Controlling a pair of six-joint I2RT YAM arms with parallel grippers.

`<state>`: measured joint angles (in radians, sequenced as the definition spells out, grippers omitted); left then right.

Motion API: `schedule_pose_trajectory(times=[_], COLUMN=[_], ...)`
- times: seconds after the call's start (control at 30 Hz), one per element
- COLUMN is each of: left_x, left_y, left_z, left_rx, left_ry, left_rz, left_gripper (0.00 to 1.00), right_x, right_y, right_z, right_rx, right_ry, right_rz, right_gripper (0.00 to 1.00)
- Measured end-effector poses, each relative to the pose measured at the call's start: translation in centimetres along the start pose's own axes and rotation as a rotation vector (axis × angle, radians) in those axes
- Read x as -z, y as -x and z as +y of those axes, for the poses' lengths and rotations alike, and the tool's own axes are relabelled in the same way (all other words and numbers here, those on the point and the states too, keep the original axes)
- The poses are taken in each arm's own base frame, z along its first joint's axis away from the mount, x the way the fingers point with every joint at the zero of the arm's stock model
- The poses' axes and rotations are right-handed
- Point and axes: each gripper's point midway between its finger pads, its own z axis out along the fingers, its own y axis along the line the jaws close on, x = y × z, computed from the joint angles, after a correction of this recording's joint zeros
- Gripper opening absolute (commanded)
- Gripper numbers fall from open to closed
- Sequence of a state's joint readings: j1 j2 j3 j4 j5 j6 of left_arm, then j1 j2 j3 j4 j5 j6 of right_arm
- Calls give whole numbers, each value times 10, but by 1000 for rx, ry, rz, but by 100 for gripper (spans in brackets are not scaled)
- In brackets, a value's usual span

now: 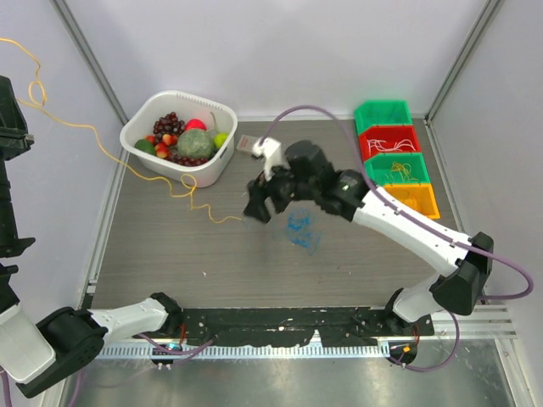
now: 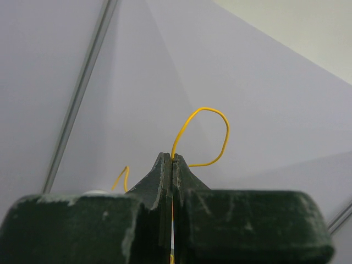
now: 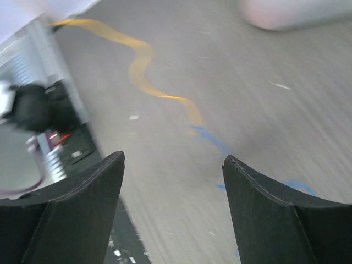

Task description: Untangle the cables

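Observation:
My left gripper [image 2: 172, 158] is shut on a thin yellow cable [image 2: 212, 132], which loops up out of its tips, high at the left wall. In the top view this yellow cable [image 1: 110, 151] trails down across the table and ends near my right gripper [image 1: 260, 209]. That gripper hangs open well above the table with nothing between its fingers. A small curly blue cable [image 1: 301, 231] lies on the table just right of it. The right wrist view shows the yellow cable [image 3: 140, 60] and the blue cable [image 3: 212, 140] ahead of the open right gripper [image 3: 173, 159], the two ends nearly meeting.
A white basket [image 1: 222, 161] holding fruit stands at the back left. At the back right is a row of bins, green [image 1: 383, 108], red [image 1: 389, 134], green [image 1: 373, 170] and orange [image 1: 424, 202], some holding thin cables. Grey walls close in both sides.

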<state>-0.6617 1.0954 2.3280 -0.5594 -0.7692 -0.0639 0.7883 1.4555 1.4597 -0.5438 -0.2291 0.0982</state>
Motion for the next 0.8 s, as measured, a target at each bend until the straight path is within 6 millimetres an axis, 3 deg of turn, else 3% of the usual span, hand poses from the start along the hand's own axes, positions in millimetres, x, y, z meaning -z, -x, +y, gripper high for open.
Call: schedule_pose_trajectory(times=[0.07,0.17,0.3,0.57,0.8], left_x=[0,0,0,2,2], left_y=[1,1,0,-5,-9], left_z=[0,0,0,-1,-2], left_rx=[5,10,15,32,42], left_ry=[0,-1,-1,-3,-7], left_rz=[-2,0,2,23,41], left_gripper=[0,0,0,0,0], right_x=[-11,-29,-59,-95,-95], right_y=[-2,-6,3,28,29], right_z=[60,104,117,145,187], right_rx=[90,145,167,118,126], right_ry=[169,286,289,370,468], right_rz=[-8,-24,-91,-193,-214], right_gripper=[78,78,78,76,70])
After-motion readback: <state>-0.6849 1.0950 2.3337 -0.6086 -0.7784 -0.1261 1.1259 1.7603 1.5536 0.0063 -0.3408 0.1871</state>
